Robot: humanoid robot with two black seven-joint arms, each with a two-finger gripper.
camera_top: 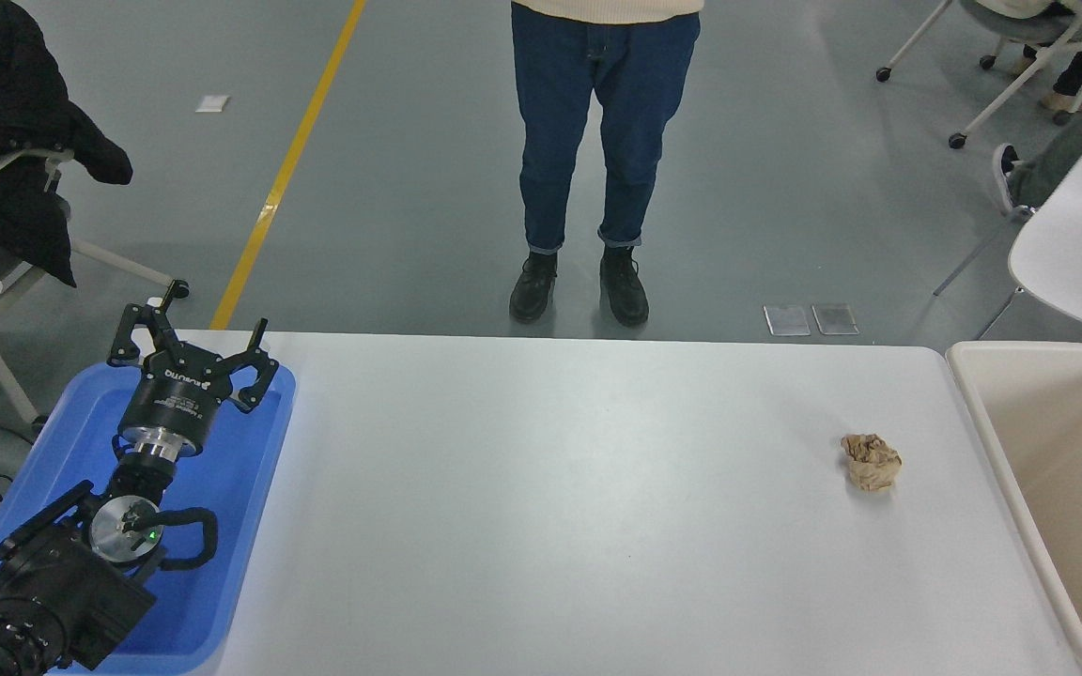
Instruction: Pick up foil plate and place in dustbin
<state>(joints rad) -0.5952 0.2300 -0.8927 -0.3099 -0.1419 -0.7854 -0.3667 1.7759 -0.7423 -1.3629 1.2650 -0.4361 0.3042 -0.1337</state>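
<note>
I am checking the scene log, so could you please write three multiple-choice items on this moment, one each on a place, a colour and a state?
1. Where is the paper ball?
A. on the table's right part
B. in the tray
C. in the dustbin

2. What colour is the tray?
A. red
B. blue
C. green

3. How is the left gripper?
A. shut on the ball
B. shut, empty
C. open, empty

Answers:
1 A, it lies on the table near the dustbin.
2 B, blue walls show.
3 C, spread fingers hold nothing.
</note>
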